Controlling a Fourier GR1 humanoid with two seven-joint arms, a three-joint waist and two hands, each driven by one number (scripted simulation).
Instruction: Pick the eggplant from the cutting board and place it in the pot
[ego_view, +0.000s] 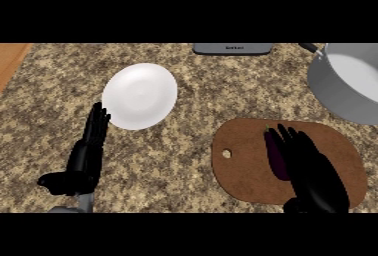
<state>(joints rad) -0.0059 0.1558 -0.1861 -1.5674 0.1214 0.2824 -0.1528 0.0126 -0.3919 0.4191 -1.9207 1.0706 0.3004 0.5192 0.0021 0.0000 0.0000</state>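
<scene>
a dark purple, slender eggplant (273, 152) is lying lengthwise on a brown, rounded wooden cutting board (244, 175) in the lower right of the head view, with its small green stem pointing away from the robot. the board is resting flat on a speckled brown granite counter (184, 150) and is showing 1 small round hole near its left edge. the robot's black right hand (317, 182) is extending over the board from the view's lower edge. its fingers are lying straight and close together, running along the eggplant's right side and partly covering it. the hand is staying flat rather than curling, and it is holding nothing. because hand and eggplant are both dark, it is hard to tell whether the fingers are touching the vegetable or only hovering just above it. a large grey metal pot (328, 97) with a pale inside and a black handle is standing at the upper right, just beyond the board's far corner and partly cut off by the view's edge. the eggplant is lying apart from it. a round white plate (140, 95) is sitting on the counter at the upper left of centre. the black left hand (80, 167) is resting low at the left, holding nothing, with its thumb sticking out to the left. its straight fingers are pointing up toward the plate, their tips just beside its lower left rim. a flat dark grey object (232, 48) is showing at the top edge.
</scene>
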